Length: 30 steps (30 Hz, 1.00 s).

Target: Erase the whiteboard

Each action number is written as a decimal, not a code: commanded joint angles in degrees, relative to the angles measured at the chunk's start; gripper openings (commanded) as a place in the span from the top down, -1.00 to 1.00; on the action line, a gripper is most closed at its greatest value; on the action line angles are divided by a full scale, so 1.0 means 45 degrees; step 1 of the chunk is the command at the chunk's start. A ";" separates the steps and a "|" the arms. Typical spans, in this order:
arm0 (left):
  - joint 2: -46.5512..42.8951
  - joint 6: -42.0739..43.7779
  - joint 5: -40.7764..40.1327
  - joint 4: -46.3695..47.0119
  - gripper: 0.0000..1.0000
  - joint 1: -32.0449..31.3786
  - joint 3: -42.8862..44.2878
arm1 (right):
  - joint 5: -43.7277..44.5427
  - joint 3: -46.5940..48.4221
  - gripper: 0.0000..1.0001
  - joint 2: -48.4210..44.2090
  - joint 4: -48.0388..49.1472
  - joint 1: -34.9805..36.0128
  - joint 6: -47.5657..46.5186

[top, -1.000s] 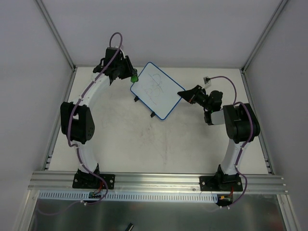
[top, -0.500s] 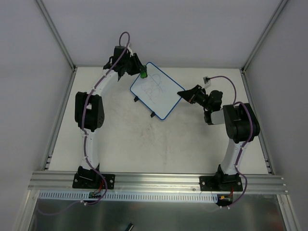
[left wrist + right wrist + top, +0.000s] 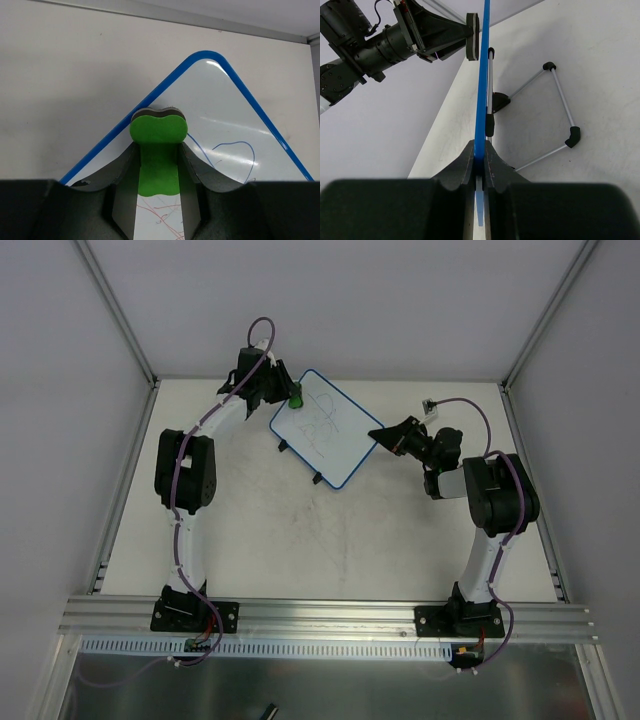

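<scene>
The table (image 3: pixel 300 540) carried the whiteboard (image 3: pixel 330 435) at its far middle, turned cornerwise between the two arms. The right gripper (image 3: pixel 479 156) had its fingers pressed together on the board's blue rim at the corner nearest it. This was likely to brace the board so it would not slide or swing under rubbing. From the right wrist the board showed edge-on, with its wire stand (image 3: pixel 555 100) folded out behind; whether the black feet bore on the table could not be told. The left gripper (image 3: pixel 159 150) pinched the green eraser (image 3: pixel 158 131) between its fingers, pad side laid against the writing face just inside the far-left rim. That looked a sensible starting edge for a sweep. Blue scribbles (image 3: pixel 235 150) and red scribbles (image 3: pixel 162 212) lay unwiped beside and below the eraser, so the erasing seemed barely begun.
</scene>
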 commanded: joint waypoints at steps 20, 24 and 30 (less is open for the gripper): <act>-0.0050 0.0843 -0.0669 0.1320 1.00 -0.0239 0.0129 | -0.0699 -0.0006 1.00 -0.0427 0.1774 0.0174 -0.0259; -0.0031 0.0863 -0.0513 0.1319 1.00 -0.0239 0.0149 | -0.0719 -0.0143 1.00 -0.0622 0.1754 0.0213 -0.0473; 0.0047 0.0921 -0.0259 0.1319 1.00 -0.0239 0.0227 | -0.0738 -0.0241 1.00 -0.0798 0.1735 0.0232 -0.0709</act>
